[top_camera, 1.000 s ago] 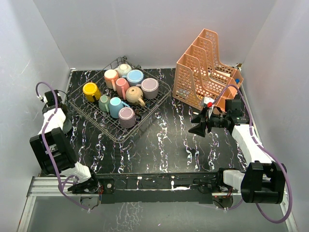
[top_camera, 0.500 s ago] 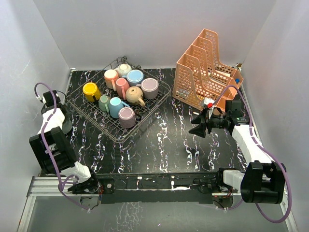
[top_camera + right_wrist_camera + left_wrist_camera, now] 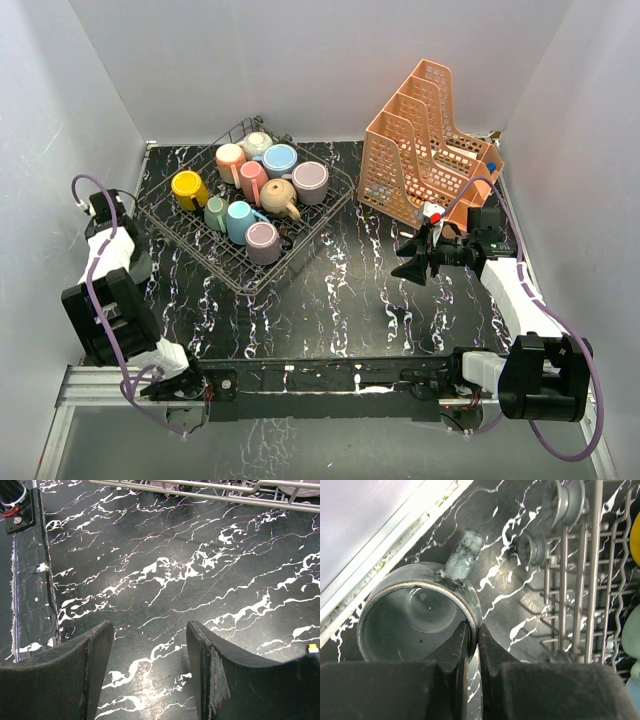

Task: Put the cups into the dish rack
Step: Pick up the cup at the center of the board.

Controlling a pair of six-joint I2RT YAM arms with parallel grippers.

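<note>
My left gripper is shut on the rim of a grey-green mug: one finger is inside it and one outside. The mug stands upright on the black marbled table by the left wall, handle pointing away, just left of the dish rack. In the top view the left wrist hides part of this mug. The dark wire dish rack holds several cups, among them a yellow one, a teal one and a lilac one. My right gripper is open and empty over bare table.
The orange perforated file organizer stands at the back right, just behind the right arm. White walls close in the left, back and right sides. The rack's near rail runs along the top of the right wrist view.
The left wrist has shifted very slightly by the left wall. The right arm and the cups in the rack have not moved.
</note>
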